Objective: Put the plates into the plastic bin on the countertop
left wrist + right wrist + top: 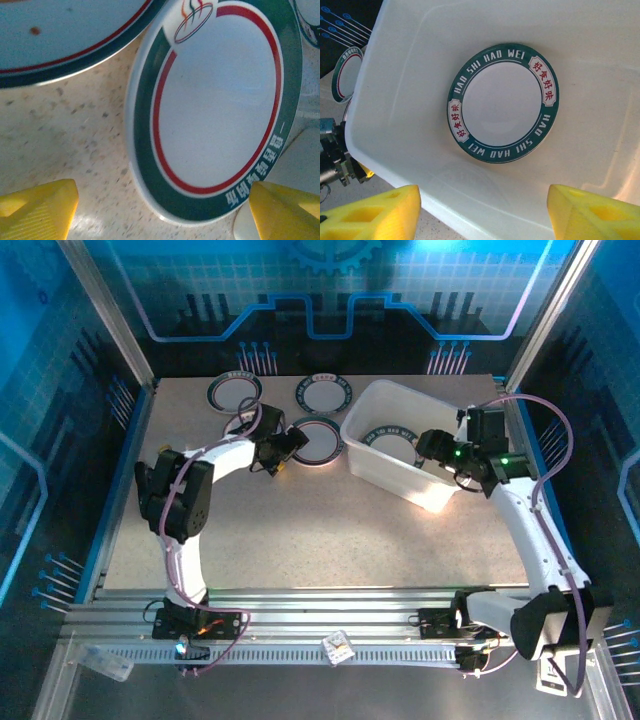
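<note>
Round green-rimmed white ceramic plate looks stiff, slick, breakable; pinch its rim; left gripper gapes wide over it; right gripper stands spread, empty.

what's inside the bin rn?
One green-rimmed plate lies flat on the bin floor, and the rest of the visible floor is bare. In the top view the right arm covers the bin's right end, so that part is unconfirmed.

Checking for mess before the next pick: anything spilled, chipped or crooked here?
A reddish-brown speck marks the top-left plate in the left wrist view, perhaps a stain. The plastic bin sits skewed to the countertop edges. Nothing looks spilled or broken.
</note>
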Motion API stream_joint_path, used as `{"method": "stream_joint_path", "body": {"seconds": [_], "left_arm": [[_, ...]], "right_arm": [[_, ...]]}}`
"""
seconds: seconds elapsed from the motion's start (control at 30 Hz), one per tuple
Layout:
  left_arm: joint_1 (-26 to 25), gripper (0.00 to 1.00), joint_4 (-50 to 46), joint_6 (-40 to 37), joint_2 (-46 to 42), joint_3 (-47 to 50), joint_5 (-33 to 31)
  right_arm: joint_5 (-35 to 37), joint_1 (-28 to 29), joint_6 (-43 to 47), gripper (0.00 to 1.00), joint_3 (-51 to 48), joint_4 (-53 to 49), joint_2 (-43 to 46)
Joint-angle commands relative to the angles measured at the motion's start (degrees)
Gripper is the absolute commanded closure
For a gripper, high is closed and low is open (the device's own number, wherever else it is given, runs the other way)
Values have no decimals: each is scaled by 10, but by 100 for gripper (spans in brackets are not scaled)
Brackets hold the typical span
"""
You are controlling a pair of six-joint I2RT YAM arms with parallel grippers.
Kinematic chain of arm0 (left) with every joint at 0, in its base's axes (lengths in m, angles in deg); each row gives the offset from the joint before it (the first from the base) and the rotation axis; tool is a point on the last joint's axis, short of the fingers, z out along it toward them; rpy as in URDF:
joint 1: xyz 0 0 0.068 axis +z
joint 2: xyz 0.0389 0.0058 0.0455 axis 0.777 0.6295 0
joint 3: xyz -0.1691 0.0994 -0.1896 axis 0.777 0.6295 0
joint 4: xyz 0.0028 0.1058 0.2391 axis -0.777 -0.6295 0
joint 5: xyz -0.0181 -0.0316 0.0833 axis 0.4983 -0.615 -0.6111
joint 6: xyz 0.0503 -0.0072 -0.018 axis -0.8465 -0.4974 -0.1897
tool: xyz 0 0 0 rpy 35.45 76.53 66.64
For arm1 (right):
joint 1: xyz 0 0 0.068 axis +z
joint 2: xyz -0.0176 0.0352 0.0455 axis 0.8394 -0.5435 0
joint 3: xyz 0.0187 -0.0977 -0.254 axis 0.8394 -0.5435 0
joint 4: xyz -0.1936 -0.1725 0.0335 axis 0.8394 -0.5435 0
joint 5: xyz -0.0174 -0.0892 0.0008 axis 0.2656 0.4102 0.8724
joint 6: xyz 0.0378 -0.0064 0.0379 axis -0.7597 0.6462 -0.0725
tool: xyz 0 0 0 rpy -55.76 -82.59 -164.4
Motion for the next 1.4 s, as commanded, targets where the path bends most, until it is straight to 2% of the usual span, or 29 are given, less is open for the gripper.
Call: {"method": "stream_joint_path", "body": {"seconds": [0.0, 0.17, 0.3, 0.57, 0.87, 1.2, 1.37], "left_arm": [[-3, 12, -5, 9, 40, -34, 4], [-3, 17, 14, 16, 74, -55, 17], [-3, 25, 13, 17, 84, -57, 16], [-3, 54, 18, 20, 87, -45, 17], [-3, 77, 18, 18, 76, -34, 23], [-3, 96, 28, 13, 36, 9, 20], [-6, 100, 36, 7, 8, 32, 25]], "right_arm": [[-14, 7, 10, 32, 8, 10, -22], [-21, 7, 12, 35, 21, 17, -47], [-19, 6, 11, 37, 23, 18, -56], [-24, 7, 9, 39, 26, 20, -59], [-25, 7, 6, 40, 8, 22, -40], [-27, 7, 1, 41, -12, 28, -17], [-28, 8, -3, 41, -18, 30, -1]]}}
